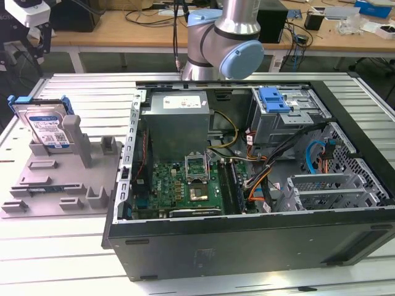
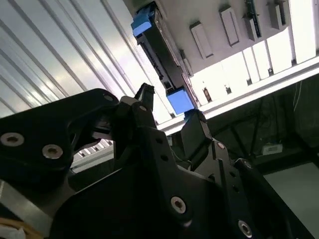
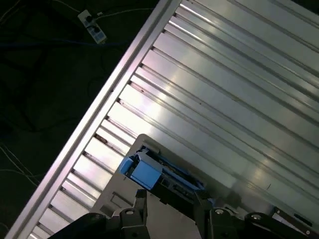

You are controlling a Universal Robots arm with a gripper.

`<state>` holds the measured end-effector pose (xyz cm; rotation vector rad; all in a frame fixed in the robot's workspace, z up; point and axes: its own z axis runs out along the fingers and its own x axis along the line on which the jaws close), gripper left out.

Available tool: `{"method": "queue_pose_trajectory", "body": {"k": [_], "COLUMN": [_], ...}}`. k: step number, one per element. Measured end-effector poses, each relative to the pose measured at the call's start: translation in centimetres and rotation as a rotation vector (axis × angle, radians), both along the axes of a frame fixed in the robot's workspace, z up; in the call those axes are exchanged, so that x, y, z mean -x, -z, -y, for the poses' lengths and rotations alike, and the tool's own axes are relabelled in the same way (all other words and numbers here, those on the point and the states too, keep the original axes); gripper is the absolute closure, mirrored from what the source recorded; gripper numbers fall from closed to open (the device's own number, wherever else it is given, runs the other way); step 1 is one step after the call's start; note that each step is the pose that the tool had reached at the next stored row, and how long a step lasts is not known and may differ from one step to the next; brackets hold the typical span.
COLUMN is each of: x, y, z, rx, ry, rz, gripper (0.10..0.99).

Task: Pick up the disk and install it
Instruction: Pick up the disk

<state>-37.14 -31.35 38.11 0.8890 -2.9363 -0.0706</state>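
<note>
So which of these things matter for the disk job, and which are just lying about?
Job: disk leaning in the grey fixture; open gripper; open computer case with its drive cage.
Lying about: power supply; motherboard; orange cables; clutter on the back desk.

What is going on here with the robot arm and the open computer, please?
A robot arm is set to move the disk into the open computer case. The disk stands upright in a grey fixture at the exterior view's left, beside the case. In the second wrist view the gripper is open and empty, aimed at the disk and apart from it.
</note>
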Motion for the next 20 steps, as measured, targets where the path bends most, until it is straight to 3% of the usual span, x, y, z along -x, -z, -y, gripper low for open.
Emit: {"method": "queue_pose_trajectory", "body": {"k": [6, 11, 13, 16, 18, 20], "x": [0.00, 0.00, 0.00, -0.01, 0.00, 0.00], "y": [0.00, 0.05, 0.11, 0.18, 0.23, 0.25], "z": [0.00, 0.00, -0.01, 0.00, 0.00, 0.00], "rx": [0.000, 0.000, 0.001, 0.004, 0.004, 0.003], "ry": [-0.138, -0.229, -0.270, -0.328, -0.360, -0.397], "rz": [-0.0002, 0.0029, 0.0114, 0.0310, 0.0348, 0.0349], "gripper": [0.588, 0.588, 0.588, 0.588, 0.588, 0.588]}}
